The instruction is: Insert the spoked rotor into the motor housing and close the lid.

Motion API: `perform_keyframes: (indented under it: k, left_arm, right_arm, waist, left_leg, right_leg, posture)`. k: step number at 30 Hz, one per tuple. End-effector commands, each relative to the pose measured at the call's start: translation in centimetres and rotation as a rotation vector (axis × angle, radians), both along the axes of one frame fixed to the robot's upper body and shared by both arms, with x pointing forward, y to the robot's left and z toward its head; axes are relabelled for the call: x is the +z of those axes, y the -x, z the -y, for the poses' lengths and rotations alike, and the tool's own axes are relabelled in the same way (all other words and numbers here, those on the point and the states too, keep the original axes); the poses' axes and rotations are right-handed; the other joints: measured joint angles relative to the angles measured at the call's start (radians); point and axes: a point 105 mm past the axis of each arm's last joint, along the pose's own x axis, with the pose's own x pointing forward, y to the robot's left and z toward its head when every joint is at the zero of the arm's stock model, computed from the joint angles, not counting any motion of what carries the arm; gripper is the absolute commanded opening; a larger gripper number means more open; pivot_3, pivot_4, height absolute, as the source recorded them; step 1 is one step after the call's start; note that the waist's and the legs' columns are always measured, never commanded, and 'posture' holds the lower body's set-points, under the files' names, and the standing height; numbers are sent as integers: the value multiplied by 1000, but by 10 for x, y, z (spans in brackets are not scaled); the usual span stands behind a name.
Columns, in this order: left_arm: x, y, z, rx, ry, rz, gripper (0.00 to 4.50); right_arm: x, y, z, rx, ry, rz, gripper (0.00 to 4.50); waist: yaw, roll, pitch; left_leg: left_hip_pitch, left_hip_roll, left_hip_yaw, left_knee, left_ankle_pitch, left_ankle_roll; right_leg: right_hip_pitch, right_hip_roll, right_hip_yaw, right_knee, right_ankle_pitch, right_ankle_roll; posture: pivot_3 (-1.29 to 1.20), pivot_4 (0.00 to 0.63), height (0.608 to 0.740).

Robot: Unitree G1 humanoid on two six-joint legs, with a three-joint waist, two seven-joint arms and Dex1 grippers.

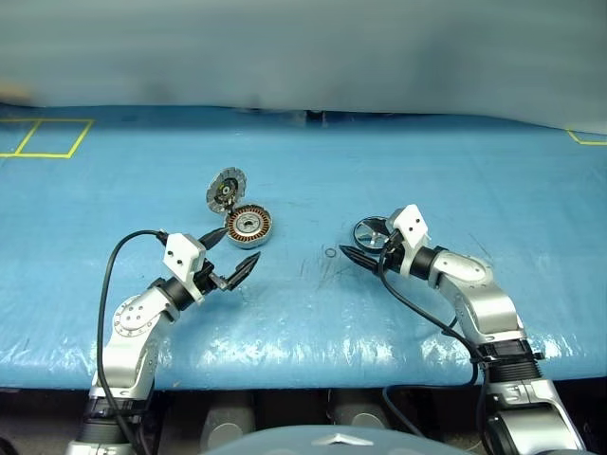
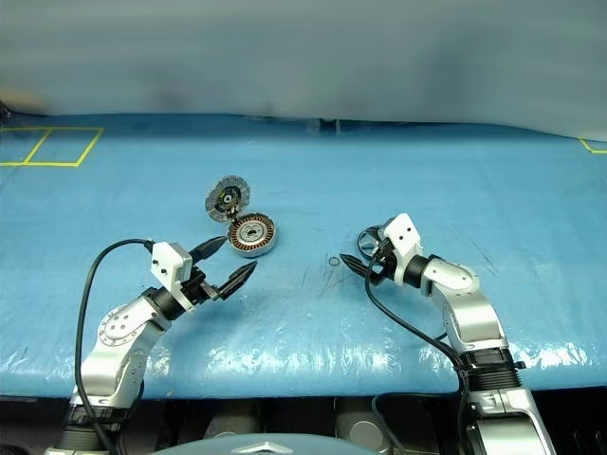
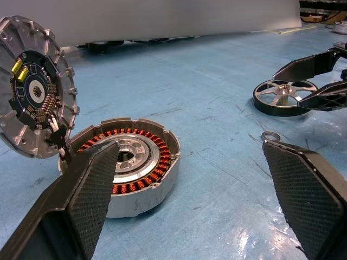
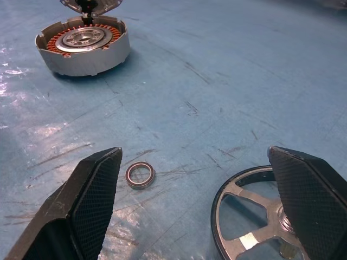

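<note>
Both grippers, left and right, gape empty | spoked rotor looks light, stiff, slippery | I'd pinch its rim.

On the blue table, the motor housing lies with its lid raised, between the wide-spread left gripper and right gripper.

My view: a counter under a blue plastic sheet, scuffed and scratched, with bright glare patches toward its near edge. Yellow tape lines form boxes at the far left corner; another yellow tape mark sits at the far right. Behind, a pale grey backdrop, blurred.
</note>
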Motion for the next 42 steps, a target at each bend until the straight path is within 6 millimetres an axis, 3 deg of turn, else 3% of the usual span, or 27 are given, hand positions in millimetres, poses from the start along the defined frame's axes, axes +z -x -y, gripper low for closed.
perform_keyframes:
  k: [1,32,36,42]
  left_arm:
    - [11,-1,1,-16,1,45,4479]
    - [11,-3,-5,-27,-62,41,4479]
    - [12,-7,-1,-118,-247,48,4479]
    - [47,-23,10,-370,-668,145,4479]
  right_arm:
    - [13,0,-3,17,4,56,4500]
    - [13,-2,-5,9,1,68,4500]
    - [13,-2,-6,10,0,69,4500]
    - [15,-5,-8,25,6,71,4500]
  waist:
    - [0,0,0]
    - [0,0,0]
    - [0,0,0]
    - [1,-2,2]
  left_leg:
    - [0,0,0,0,0,0]
    - [0,0,0,0,0,0]
    - [0,0,0,0,0,0]
    - [-1,0,0,1,0,0]
  right_leg:
    - [0,0,0,0,0,0]
    - [0,0,0,0,0,0]
    - [0,0,0,0,0,0]
    - [0,0,0,0,-1,-2]
  posture:
    - [0,150,740]
    - [0,150,740]
    - [0,150,740]
    - [0,150,740]
